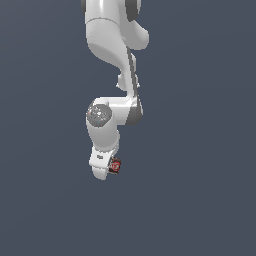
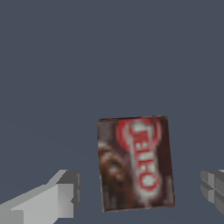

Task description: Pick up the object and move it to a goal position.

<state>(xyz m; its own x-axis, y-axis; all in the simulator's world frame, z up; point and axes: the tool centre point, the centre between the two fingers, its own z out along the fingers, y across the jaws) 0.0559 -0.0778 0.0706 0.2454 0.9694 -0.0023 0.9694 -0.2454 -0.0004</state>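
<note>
The object is a small flat dark-brown box (image 2: 134, 162) with a red-and-white label, lying face up on the grey surface. In the wrist view my gripper (image 2: 141, 189) is open and the box lies between its two fingers. One grey finger (image 2: 63, 191) stands a short gap from one long side of the box. The other finger (image 2: 212, 186) stands a wider gap from the opposite side. Neither finger touches the box. In the exterior view the box (image 1: 115, 166) peeks out beside the white hand (image 1: 101, 162), which hides the fingers.
The plain dark grey surface (image 1: 200, 150) fills the whole of both views. The white arm (image 1: 112, 45) reaches down from the top of the exterior view. No goal marker shows.
</note>
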